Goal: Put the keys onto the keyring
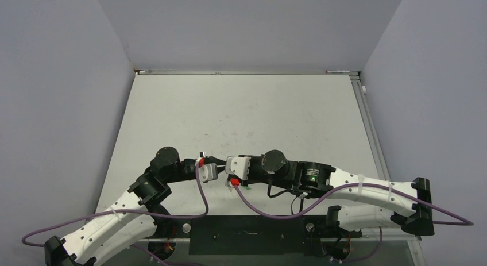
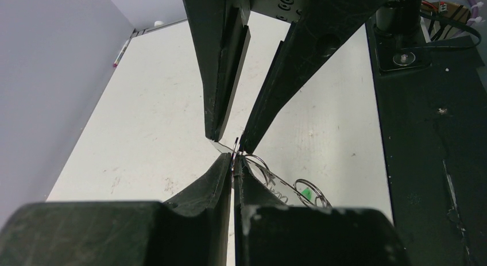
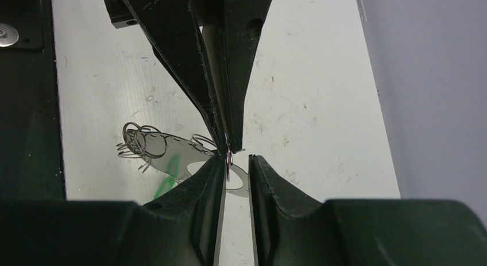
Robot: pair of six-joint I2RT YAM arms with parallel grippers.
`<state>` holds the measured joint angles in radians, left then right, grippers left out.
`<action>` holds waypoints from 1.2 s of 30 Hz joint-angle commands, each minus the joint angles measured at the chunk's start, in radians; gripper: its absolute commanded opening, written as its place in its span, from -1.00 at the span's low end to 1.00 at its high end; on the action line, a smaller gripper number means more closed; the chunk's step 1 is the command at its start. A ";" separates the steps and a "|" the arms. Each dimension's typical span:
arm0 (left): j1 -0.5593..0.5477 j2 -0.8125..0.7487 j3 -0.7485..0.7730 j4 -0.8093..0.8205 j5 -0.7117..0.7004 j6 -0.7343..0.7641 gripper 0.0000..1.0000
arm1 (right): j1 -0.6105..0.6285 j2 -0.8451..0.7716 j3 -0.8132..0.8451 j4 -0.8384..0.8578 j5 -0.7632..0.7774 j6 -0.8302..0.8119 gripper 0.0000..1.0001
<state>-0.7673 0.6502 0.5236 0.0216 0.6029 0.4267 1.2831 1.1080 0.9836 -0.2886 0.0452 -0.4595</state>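
Note:
The keyring (image 2: 261,162) is a thin silver wire piece with several small rings and a green tag (image 2: 307,192), held well above the white table (image 1: 247,111). It also shows in the right wrist view (image 3: 152,142). My left gripper (image 2: 234,158) is shut on its wire edge. My right gripper (image 3: 236,158) faces it tip to tip with its jaws apart, and a small ring (image 3: 228,162) lies against its left finger. In the top view both grippers, left (image 1: 220,164) and right (image 1: 225,173), meet near the table's front middle. No black-headed key is in view.
A black base plate (image 1: 247,234) runs along the near edge and also shows in the left wrist view (image 2: 436,134). Purple cables (image 1: 201,191) hang by both wrists. Grey walls close in the table on three sides. A pen (image 1: 339,72) lies at the back edge.

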 commanded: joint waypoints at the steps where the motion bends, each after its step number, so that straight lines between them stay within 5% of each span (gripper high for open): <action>1: -0.011 -0.011 0.052 0.033 -0.002 0.007 -1.00 | -0.008 0.010 0.038 0.036 0.005 0.013 -0.56; 15: -0.018 -0.012 0.050 0.025 -0.017 0.015 -1.00 | -0.028 0.039 0.052 0.000 -0.021 0.050 -0.47; 26: -0.019 -0.012 0.050 0.023 -0.021 0.017 -1.00 | -0.042 0.037 0.046 -0.001 -0.037 0.058 -0.89; 32: -0.020 -0.018 0.050 0.024 -0.023 0.017 -1.00 | -0.045 0.004 0.019 0.042 -0.026 0.046 -0.89; 36: -0.021 -0.039 0.045 0.033 -0.039 0.016 -0.28 | -0.045 -0.070 -0.043 0.127 -0.007 0.022 -0.90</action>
<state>-0.7776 0.6430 0.5236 -0.0025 0.5552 0.4416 1.2488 1.1244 0.9760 -0.2863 0.0048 -0.4126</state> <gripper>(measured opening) 0.194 0.063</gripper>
